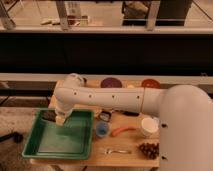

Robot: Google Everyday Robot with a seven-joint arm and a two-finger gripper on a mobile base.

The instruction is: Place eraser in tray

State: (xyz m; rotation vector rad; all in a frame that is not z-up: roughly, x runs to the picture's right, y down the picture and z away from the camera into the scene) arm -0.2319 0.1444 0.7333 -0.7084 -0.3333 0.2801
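Warm, dim indoor light falls from above onto the pale wooden desk (125, 152), while a dark band fills the far middle of the scene. The white robot arm's end effector (59, 119) hangs over the large shallow green plastic tray (35, 145), casting soft shadow there. Everything looks soft and blurred.

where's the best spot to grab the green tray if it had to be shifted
Probably the near rim of the green tray, come at from above: the raised edge gives two fingers something to pinch, and that side is open. The far end is taken up by the gripper hanging low over it, with a dark block, likely the eraser, beside it.
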